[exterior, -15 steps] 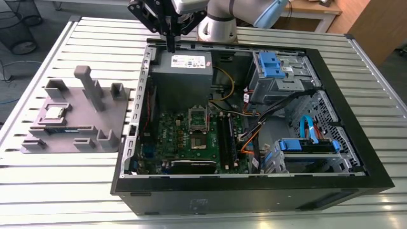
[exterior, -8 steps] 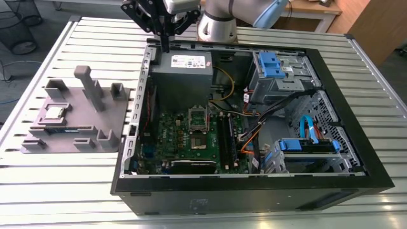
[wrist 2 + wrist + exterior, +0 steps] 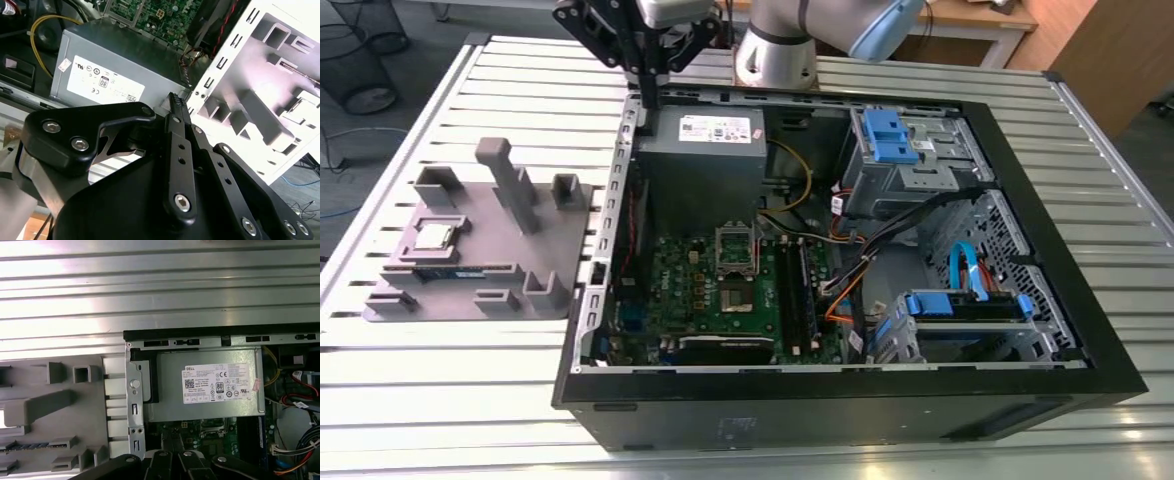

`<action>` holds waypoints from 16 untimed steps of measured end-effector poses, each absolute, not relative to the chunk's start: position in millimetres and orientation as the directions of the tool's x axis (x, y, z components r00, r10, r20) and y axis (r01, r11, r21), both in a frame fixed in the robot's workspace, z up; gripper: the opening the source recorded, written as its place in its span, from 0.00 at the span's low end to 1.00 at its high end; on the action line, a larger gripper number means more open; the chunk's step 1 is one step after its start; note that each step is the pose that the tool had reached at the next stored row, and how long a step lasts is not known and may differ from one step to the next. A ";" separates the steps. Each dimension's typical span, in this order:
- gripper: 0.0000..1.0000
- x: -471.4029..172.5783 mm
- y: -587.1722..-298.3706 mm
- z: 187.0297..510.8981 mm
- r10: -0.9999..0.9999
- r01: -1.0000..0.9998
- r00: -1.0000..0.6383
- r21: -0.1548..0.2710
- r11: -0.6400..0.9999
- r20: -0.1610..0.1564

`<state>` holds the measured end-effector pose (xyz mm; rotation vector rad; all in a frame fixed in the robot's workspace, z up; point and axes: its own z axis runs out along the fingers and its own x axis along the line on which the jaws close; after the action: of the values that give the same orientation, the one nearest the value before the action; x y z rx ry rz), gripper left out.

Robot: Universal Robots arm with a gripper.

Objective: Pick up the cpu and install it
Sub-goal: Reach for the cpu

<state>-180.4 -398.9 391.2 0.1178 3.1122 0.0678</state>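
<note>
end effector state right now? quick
End effector: closed, holding nothing. The cpu lies on the grey fixture tray.

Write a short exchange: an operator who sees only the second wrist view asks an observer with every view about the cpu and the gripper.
Operator: Where does the cpu lie?
Observer: In the exterior view the cpu lies flat in a pocket of the grey holder, on the table at the exterior view's left of the computer case.
Operator: How does the gripper stand to it?
Observer: The gripper hangs shut and empty over the case's far rim, by the power supply and well apart from the cpu. The socket frame on the green board shows a dark centre.
</note>
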 end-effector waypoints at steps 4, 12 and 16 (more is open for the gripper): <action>0.11 -187.2 -398.9 391.2 0.076 0.075 -0.997 0.044 0.996 -0.025; 0.11 -195.1 -398.9 391.2 0.076 0.075 -0.997 0.044 0.996 -0.025; 0.11 -196.8 -398.9 391.2 0.076 0.075 -0.997 0.044 0.996 -0.025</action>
<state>-196.8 -398.9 391.2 0.1178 3.1120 0.0677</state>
